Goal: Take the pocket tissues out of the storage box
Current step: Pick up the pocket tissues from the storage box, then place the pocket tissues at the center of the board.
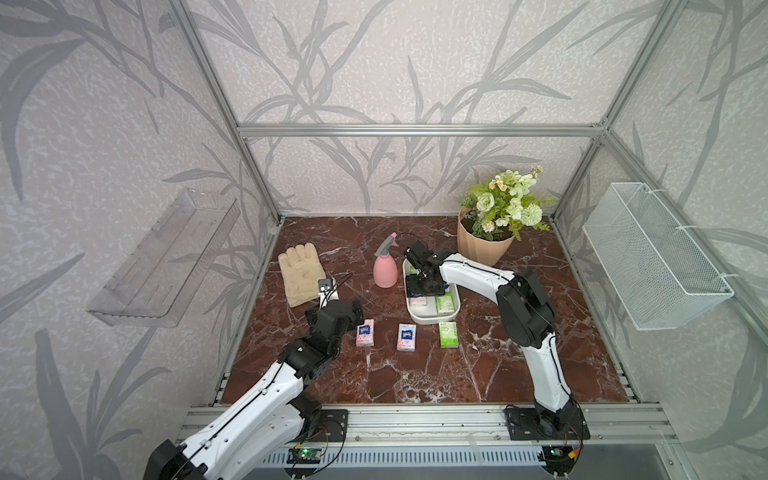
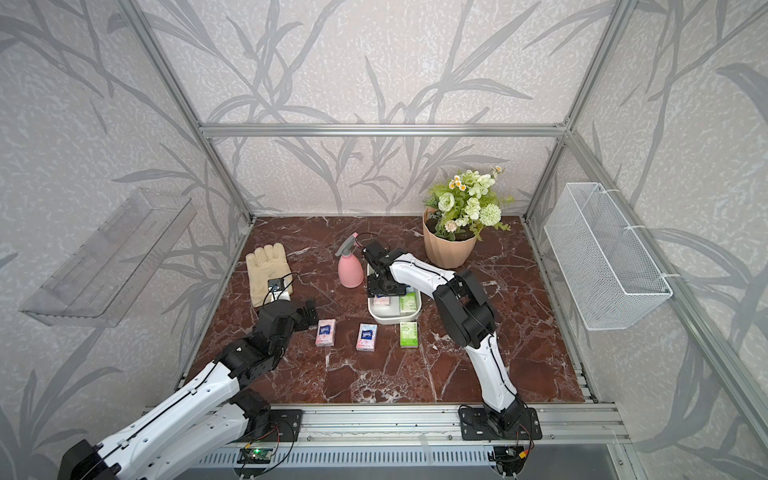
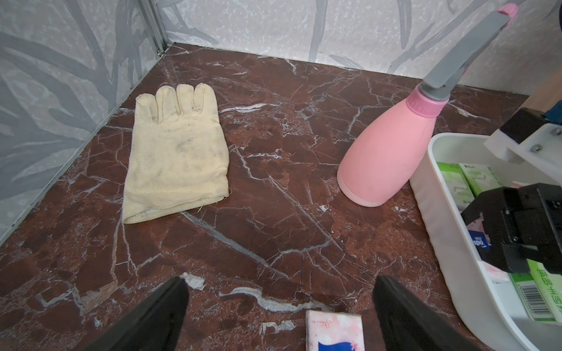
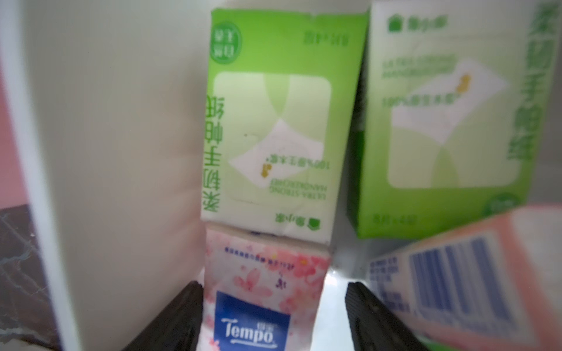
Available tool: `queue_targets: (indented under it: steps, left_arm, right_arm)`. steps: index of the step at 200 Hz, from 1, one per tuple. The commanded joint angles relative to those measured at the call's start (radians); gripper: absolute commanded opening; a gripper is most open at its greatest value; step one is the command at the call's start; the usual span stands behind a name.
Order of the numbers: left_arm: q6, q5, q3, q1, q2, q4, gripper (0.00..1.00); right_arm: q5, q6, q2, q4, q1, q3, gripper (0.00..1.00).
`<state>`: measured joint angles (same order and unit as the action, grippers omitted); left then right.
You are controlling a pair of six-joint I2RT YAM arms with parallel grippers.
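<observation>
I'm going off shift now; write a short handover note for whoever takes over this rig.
Left gripper: open, empty, over the table by a pink packet.
Right gripper: open inside the storage box, jaws astride the Tempo packet, not closed on it.
Done: that pink packet, a second pink packet and a green packet lie on the table.
Left: the Tempo packet, three green packets in the box, a barcode-side pink packet; more may be hidden.

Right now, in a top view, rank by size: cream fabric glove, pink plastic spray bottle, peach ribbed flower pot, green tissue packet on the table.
1. flower pot and glove: look alike
2. spray bottle
3. green tissue packet
</observation>
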<state>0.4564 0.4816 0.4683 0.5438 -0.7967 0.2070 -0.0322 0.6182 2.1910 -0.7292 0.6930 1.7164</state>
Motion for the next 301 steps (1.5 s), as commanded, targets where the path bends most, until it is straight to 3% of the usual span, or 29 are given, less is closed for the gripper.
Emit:
queue_targets:
  steps: [1,85,130,196,301]
  left_arm:
    - [0.003,0.023,-0.007,-0.004,-0.016,-0.02,1.0]
    - [-0.001,0.033,0.006,-0.004,-0.067,-0.05,1.0]
    - [-0.002,0.028,0.014,-0.005,-0.071,-0.051,1.0]
    - [-0.022,0.028,0.027,-0.005,-0.062,-0.038,1.0]
    - [-0.018,0.01,0.062,-0.006,-0.086,-0.038,1.0]
  right_arm:
    - [-0.015,-0.033,0.035,-0.058,-0.007,0.048,0.76]
    - [-0.02,-0.038,0.067,-0.11,-0.009,0.064,0.65]
    - [-0.014,-0.02,-0.003,-0.086,-0.008,0.033,0.56]
    - [-0.023,-0.002,-0.169,-0.105,-0.007,-0.034,0.56]
    - [-0.12,-0.072,-0.592,-0.218,-0.046,-0.349,0.55]
